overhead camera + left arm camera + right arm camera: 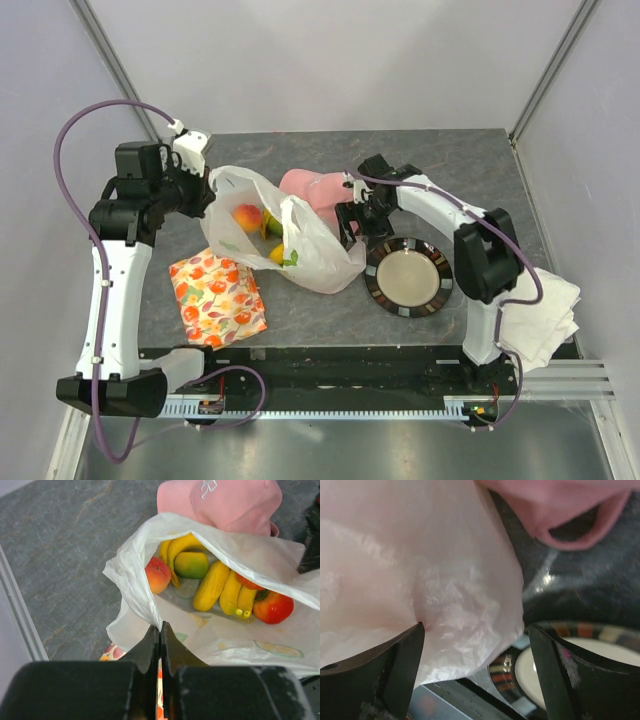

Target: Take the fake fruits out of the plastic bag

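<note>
Grey stone-look table [450, 170] under everything. On it, mid-table between both arms, the plastic bag [322, 255]: thin crinkly white translucent film, slumped, mouth gaping up and toward the left arm. Soft pink cap [310, 185] touches its far side, and a glossy plate [372, 278] with a striped rim sits just beside it on the right. None of the fake fruits [212, 582] are out yet. They sit in the bag's mouth, all smooth shiny plastic: long yellow bananas [230, 592] lying diagonal, round peach [157, 575] nearest the rim, green one [191, 564], red one [272, 607]. The left gripper [160, 627] is pressed together, pinching the bag's rim and holding it open. The right gripper [476, 630] is spread wide and empty, with film bulging between its fingers. The fruits lie to its left behind that wall, so it likely has to reach over the rim.
</note>
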Tool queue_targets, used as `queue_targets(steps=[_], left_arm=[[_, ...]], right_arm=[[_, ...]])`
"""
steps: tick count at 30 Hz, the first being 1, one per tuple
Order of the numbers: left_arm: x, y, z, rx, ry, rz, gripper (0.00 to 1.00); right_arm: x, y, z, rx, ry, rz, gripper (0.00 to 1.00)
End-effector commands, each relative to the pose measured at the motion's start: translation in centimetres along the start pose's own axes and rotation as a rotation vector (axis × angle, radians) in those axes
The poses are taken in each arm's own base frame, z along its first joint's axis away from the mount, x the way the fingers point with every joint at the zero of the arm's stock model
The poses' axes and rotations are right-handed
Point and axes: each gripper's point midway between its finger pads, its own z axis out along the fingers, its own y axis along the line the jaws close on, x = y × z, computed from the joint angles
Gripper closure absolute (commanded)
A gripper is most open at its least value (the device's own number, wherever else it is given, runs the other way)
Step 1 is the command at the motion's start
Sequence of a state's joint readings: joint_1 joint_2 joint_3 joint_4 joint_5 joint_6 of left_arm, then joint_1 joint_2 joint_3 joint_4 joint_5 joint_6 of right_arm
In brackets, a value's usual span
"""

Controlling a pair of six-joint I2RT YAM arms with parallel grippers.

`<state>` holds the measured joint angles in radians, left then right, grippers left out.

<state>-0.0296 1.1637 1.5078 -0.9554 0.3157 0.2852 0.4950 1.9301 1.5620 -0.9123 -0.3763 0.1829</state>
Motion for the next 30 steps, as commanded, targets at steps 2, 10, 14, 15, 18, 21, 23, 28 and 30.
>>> queue_targets(steps=[2, 10, 14, 15, 18, 21, 23, 28, 30], left_arm=[[1.7, -1.6, -1.0, 0.039, 0.02, -0.051, 0.99], [3.7, -4.3, -1.4, 0.177, 0.056, -0.108, 0.98], [2.9, -5.7, -1.8, 0.262, 0.037, -0.126, 0.98], [2.7, -5.7, -2.0, 0.262, 0.034, -0.124, 0.98], [2.1, -5.7, -2.2, 0.266, 0.022, -0.121, 0.98], [1.4, -6.6, -2.7, 0.313, -0.001, -0.134, 0.98], [1.7, -6.8, -2.7, 0.321, 0.003, -0.138, 0.98], [3.1, -7.0, -2.3, 0.329, 0.03, -0.125, 0.98], [3.4, -6.9, -2.1, 0.326, 0.038, -0.12, 0.98]], right_arm=[[-4.0, 1.7, 3.5, -0.118, -0.02, 0.071, 0.09], [-14.6, 2.7, 7.3, -0.186, -0.178, -0.044, 0.11], [-17.0, 3.0, 5.4, -0.194, -0.254, -0.088, 0.08], [-16.9, 3.0, 4.7, -0.203, -0.257, -0.086, 0.07], [-15.3, 1.8, 1.8, -0.222, -0.251, -0.061, 0.06], [-14.3, 0.2, -1.1, -0.229, -0.272, -0.042, 0.07], [-15.5, -0.3, -3.2, -0.241, -0.328, -0.05, 0.09], [-19.1, -0.4, -0.9, -0.235, -0.377, -0.009, 0.25], [-20.2, 0.3, 0.3, -0.242, -0.393, -0.022, 0.37]])
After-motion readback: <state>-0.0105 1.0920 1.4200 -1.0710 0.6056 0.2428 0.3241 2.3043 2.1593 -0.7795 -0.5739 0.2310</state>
